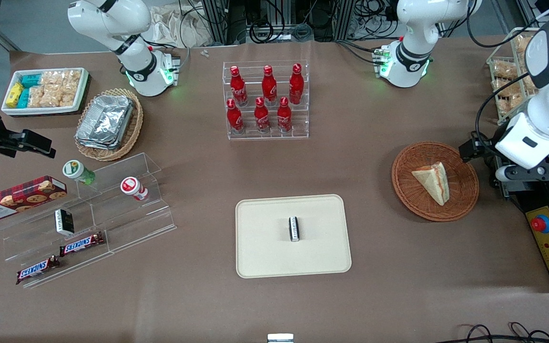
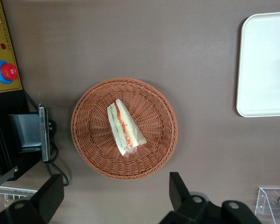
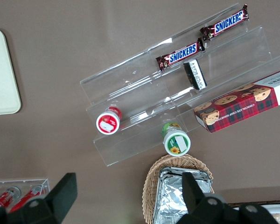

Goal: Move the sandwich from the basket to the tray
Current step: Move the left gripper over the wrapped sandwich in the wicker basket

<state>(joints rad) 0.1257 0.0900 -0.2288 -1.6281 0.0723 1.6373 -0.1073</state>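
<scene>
While flat, sandwich (image 1: pixel 433 181) tip frontward, hand (image 2: pixel 114 198) above

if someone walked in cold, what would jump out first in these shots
Probably the red bottles lined up in a clear rack, farther from the front camera than the cream tray, which holds one small dark packet. Next, the wrapped sandwich lying alone in the reddish wicker basket toward the working arm's end of the table. The gripper hovers above the basket, jaws open and holding nothing.
</scene>
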